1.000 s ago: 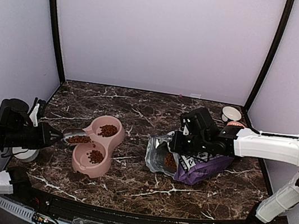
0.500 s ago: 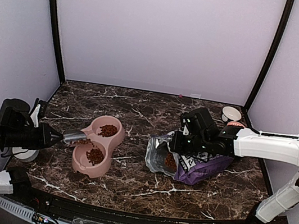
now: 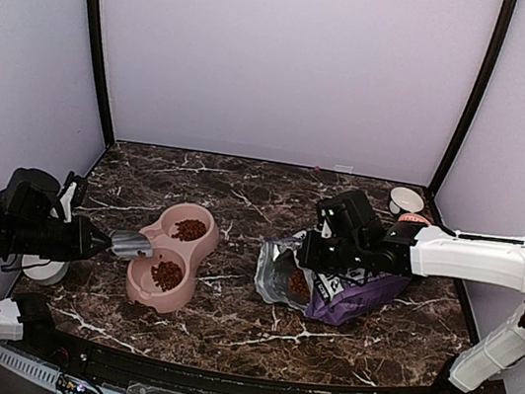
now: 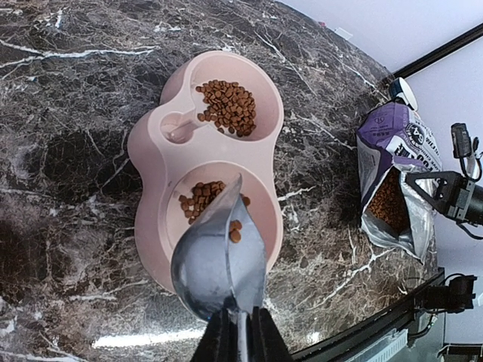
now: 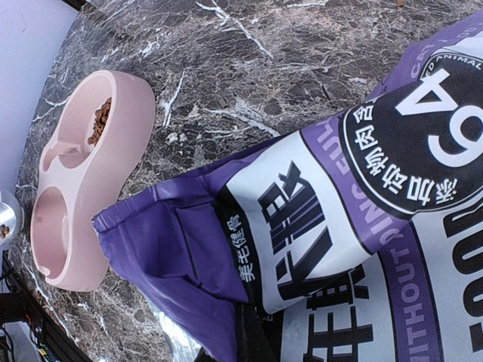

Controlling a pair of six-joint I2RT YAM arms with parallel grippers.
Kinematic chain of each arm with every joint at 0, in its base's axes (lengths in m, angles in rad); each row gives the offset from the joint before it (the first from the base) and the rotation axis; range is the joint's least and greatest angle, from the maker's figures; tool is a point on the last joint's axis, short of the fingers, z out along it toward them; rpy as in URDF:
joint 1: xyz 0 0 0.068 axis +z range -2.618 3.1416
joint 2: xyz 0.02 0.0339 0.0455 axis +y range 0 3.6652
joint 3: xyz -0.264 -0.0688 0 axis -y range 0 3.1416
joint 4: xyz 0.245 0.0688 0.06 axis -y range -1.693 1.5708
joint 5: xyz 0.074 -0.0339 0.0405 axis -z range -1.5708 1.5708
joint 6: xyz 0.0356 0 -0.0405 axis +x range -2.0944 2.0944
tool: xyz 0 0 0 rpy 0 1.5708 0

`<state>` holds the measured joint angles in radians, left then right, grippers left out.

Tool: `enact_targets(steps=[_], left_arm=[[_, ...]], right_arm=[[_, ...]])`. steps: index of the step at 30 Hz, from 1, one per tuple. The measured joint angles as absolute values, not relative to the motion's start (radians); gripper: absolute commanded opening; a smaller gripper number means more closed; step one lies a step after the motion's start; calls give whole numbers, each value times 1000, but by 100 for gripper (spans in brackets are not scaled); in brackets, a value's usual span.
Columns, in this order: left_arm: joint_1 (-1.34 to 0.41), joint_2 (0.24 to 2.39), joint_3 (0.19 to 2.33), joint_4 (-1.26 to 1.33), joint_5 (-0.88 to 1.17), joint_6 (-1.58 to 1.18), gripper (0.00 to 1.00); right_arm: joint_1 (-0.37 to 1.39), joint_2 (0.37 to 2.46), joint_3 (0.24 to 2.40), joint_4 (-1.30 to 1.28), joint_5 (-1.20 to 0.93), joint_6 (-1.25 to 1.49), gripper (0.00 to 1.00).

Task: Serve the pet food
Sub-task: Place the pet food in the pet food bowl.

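Metal scoop point(image 4: 219, 260) clamped by left gripper point(image 4: 240, 329), bag point(image 5: 339, 226) pinched by right gripper point(image 5: 250, 339); risk of kibble point(image 4: 200, 200) bouncing past pink bowl point(image 4: 147, 151) on steeper tilt.

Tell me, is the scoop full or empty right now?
Nearly empty: the scoop shows bare metal inside, with only a couple of kibble pellets by its lip over the pink bowl.

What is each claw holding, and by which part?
The left claw grips the grey scoop by its handle; the right claw pinches the purple bag at the edge of its open mouth.
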<state>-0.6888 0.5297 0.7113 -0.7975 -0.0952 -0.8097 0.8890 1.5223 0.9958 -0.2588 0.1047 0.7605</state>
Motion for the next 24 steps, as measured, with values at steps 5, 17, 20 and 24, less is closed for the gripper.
enact_targets(steps=[5,17,20,24], left_arm=[[-689,563,733,-830,-95,-796,0],[-689,701,813,-918,-98,-761,0],[-689,720,844,-921,-90,-743,0],[-689,729,863,-896,-58,-718,0]], right_arm=[[889,1522,995,-257,105,760,0],[889,1519,981,-239,104,761,0],[889,1518,981,-238,104,761,0],[889,1518,981,-238,104,761,0]])
